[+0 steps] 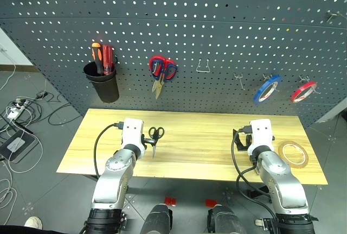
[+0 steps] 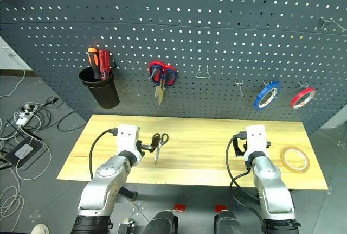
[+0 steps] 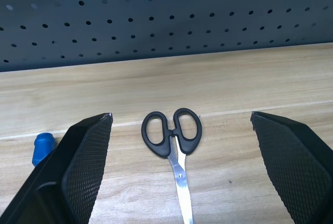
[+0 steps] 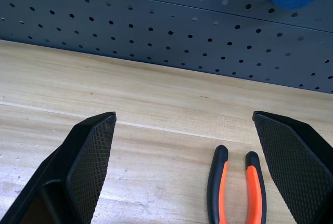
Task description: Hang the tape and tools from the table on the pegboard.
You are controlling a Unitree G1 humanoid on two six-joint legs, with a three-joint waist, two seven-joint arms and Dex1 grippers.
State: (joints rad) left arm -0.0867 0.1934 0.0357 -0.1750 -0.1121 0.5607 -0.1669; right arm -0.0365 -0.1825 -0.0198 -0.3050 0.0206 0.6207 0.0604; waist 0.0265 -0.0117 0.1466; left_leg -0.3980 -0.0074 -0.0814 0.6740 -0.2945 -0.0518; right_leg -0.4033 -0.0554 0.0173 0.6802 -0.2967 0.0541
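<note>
The tape (image 1: 293, 153) is a thin, flat yellow-tan ring lying on the pale plank bench (image 1: 206, 147) at the right end, at about 3 o'clock from the right tool (image 4: 184, 169); the black-handled scissors (image 3: 174, 146) lie flat with 2 glossy oval loops toward the pegboard (image 1: 217, 22) and bare steel blades pointing back toward the robot, directly between the fingers of the left tool (image 3: 182, 172); the pliers (image 4: 235, 187) show 2 curved orange grips edged in black, resting on the wood between the right tool's fingers; a rounded blue screwdriver handle (image 3: 42, 147) peeks out beside the left tool's finger (its shaft is hidden). Both tools stand with fingers wide apart, holding nothing; their pads (image 3: 86, 167) are black with a fine diamond knurl. The pegboard is dark grey metal dotted with rows of small holes; a bare wire hook (image 1: 203, 67) sits at 12 o'clock above the bench's middle.
</note>
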